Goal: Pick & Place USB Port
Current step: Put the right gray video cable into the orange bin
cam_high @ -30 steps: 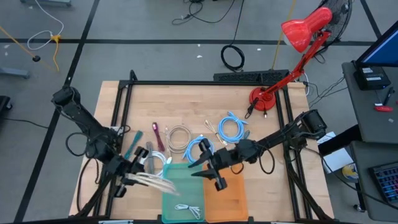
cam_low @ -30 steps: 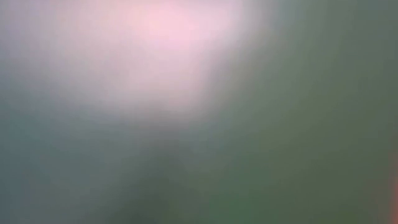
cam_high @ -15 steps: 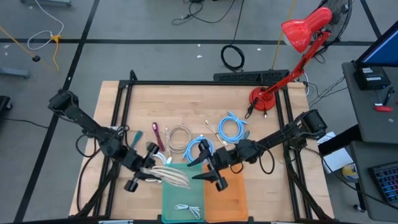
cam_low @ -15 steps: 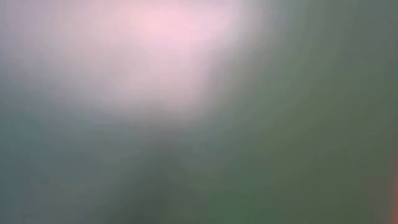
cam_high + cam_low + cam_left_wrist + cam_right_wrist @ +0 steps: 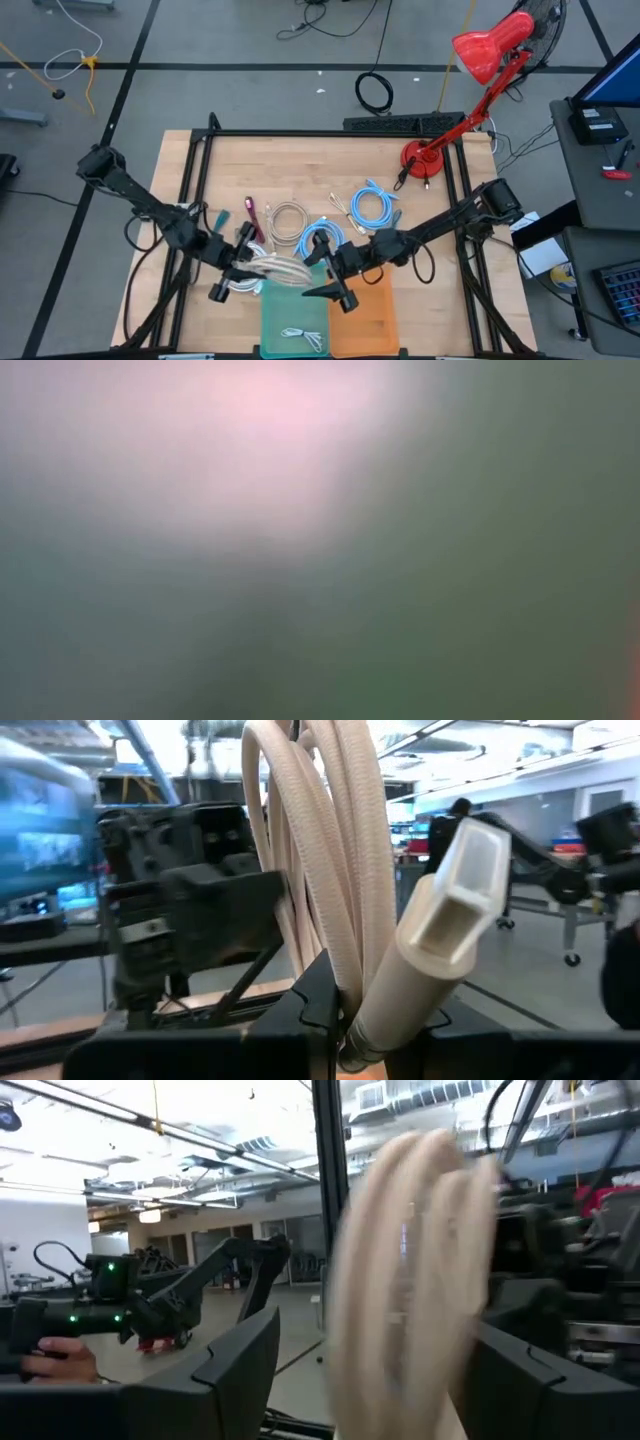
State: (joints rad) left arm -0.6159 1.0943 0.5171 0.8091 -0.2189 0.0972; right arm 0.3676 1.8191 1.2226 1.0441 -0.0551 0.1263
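A beige coiled USB cable [image 5: 278, 270] hangs above the table, at the far left corner of the green tray [image 5: 290, 315]. My left gripper [image 5: 240, 270] is shut on it. The cable's flat beige plug [image 5: 468, 870] sticks out beside the coil. My right gripper [image 5: 326, 276] faces it from the table's right and is open. In the right wrist view the blurred coil [image 5: 410, 1270] stands between its two fingers [image 5: 240, 1370]; I cannot tell whether they touch it. The low view is a blur and shows nothing. My left gripper pinches several strands of the coil [image 5: 345, 985] together between its two fingers, at the coil's end nearest the wrist. The fingers come about level from the table's left. The coil stands out ahead of them toward my right gripper, clear of the table and tray.
An orange tray [image 5: 362, 312] lies right of the green one, which holds a thin white cable [image 5: 303, 337]. Blue coils [image 5: 375, 207], a grey coil [image 5: 288, 218] and other cables lie on the board behind. A red lamp [image 5: 480, 60] stands at the far right.
My left gripper has swung toward the table's right with the beige cable, carrying it clear of the table up to my right gripper. My right gripper has opened its fingers wider and shifted slightly toward the left gripper.
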